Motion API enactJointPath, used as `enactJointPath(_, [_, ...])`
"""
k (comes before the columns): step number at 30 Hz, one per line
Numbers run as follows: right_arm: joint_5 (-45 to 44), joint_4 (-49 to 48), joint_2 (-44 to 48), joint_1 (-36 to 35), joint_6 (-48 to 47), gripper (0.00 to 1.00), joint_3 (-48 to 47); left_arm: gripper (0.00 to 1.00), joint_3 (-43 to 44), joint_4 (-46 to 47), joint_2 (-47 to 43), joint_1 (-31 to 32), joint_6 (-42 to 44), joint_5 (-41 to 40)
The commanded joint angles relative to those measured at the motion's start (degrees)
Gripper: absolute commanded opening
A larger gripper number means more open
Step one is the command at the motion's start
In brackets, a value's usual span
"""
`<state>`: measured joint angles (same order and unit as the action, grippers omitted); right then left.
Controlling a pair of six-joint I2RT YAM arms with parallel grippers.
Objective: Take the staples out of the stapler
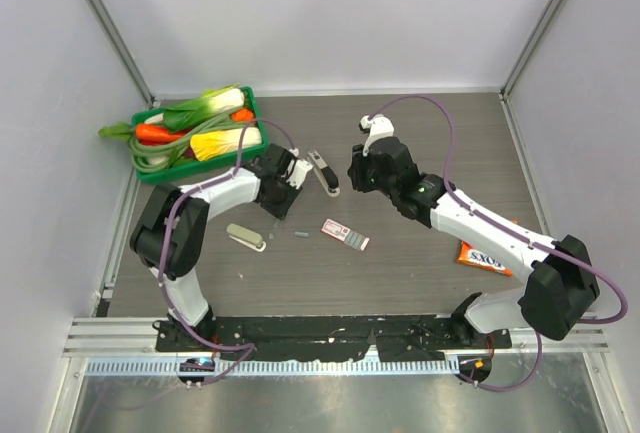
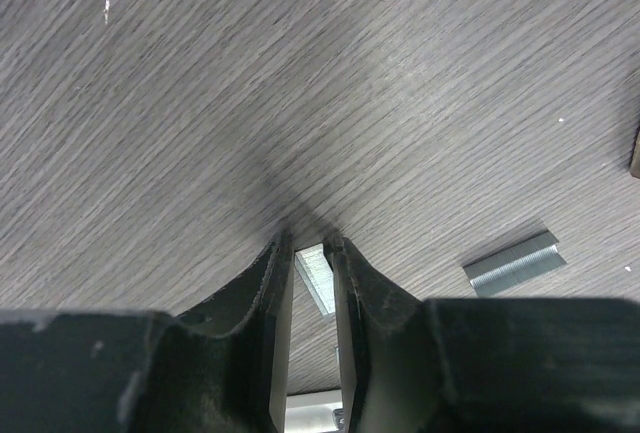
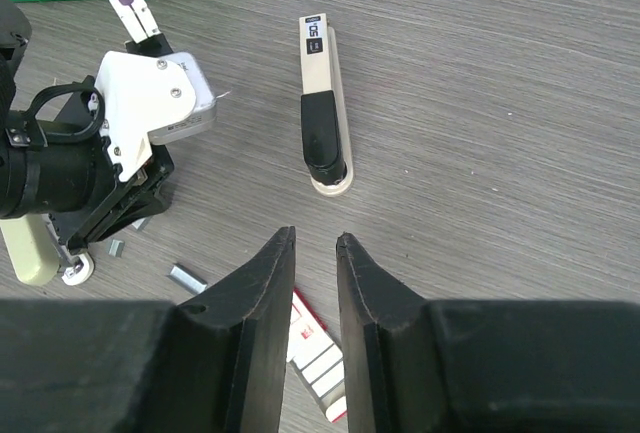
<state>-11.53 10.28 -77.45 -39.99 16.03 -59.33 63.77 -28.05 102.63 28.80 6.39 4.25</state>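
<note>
Staples (image 2: 314, 278) lie between the fingers of the nearly closed left hand (image 2: 310, 245).

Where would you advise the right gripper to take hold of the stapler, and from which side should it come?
Grip the stapler across its two long sides, near where the pale body meets the black rear end, coming straight down from above. It lies flat and slim on the table, bare wood either side, so the fingers of the right gripper should fit.
</note>
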Motion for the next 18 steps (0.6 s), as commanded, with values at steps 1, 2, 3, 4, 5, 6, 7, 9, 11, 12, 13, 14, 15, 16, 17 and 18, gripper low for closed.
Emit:
enactJointPath(1, [0.5, -2.3, 1.2, 0.3, 0.3, 0.27, -0.3, 0.23, -2.2, -2.2, -0.3, 0.4, -0.5, 0.9])
enactJointPath(2, [0.5, -2.3, 1.2, 0.3, 0.4, 0.27, -0.3, 0.22, -2.1, -2.3, -0.4, 0.4, -0.5, 1.0])
enactJointPath(3, [0.4, -2.3, 1.1, 0.3, 0.4, 0.27, -0.3, 0.20, -2.0, -2.4, -0.6, 0.4, -0.5, 1.2])
enactJointPath(4, [0.5, -2.3, 1.1, 0.3, 0.3, 0.27, -0.3, 0.18, -1.5, -2.6, -0.8, 0.5, -0.4, 1.5])
enactJointPath(5, [0.4, -2.2, 1.1, 0.3, 0.3, 0.27, -0.3, 0.18, -1.1, -2.9, -1.1, 0.4, -0.5, 1.6])
enactJointPath(6, [0.5, -2.3, 1.1, 0.3, 0.2, 0.27, -0.3, 0.18, -0.6, -3.7, -1.5, 0.4, -0.5, 1.9])
enactJointPath(7, [0.4, -2.2, 1.1, 0.3, 0.2, 0.26, -0.3, 0.18, 0.8, -4.2, -2.3, 0.5, -0.5, 2.7])
enactJointPath(9, [0.5, -2.1, 1.1, 0.3, 0.1, 0.27, -0.3, 0.17, 2.7, -6.4, -3.3, 0.4, -0.9, 3.9])
enactJointPath(11, [0.8, -2.2, 1.2, 0.3, 0.2, 0.26, -0.1, 0.17, 6.0, -7.9, -5.2, 0.4, -1.6, 6.1])
enactJointPath(12, [0.9, -2.3, 1.3, 0.3, 0.1, 0.26, 0.0, 0.17, 7.1, -9.4, -5.9, 0.4, -1.6, 6.9])
enactJointPath(13, [1.2, -2.9, 1.7, 0.3, 0.1, 0.27, 0.2, 0.17, 9.5, -10.1, -6.6, 0.4, -1.9, 7.7])
enactJointPath(14, [1.7, -3.2, 1.9, 0.4, 0.1, 0.29, 0.7, 0.17, 10.6, -10.8, -7.5, 0.3, -2.3, 9.4])
enactJointPath(15, [2.1, -3.6, 2.4, 0.4, 0.2, 0.30, 1.1, 0.17, 11.8, -12.2, -8.0, 0.2, -2.5, 10.3])
enactJointPath(16, [2.6, -4.8, 2.7, 0.5, 0.4, 0.33, 1.8, 0.17, 13.7, -12.5, -8.3, 0.1, -2.6, 11.5])
enactJointPath(17, [4.0, -5.4, 3.6, 0.7, 0.7, 0.34, 2.3, 0.16, 14.6, -12.9, -9.0, -0.4, -3.2, 12.5])
enactJointPath(18, [4.8, -5.9, 4.1, 0.9, 1.5, 0.36, 2.7, 0.16, 15.3, -13.3, -9.4, -0.7, -3.6, 15.1])
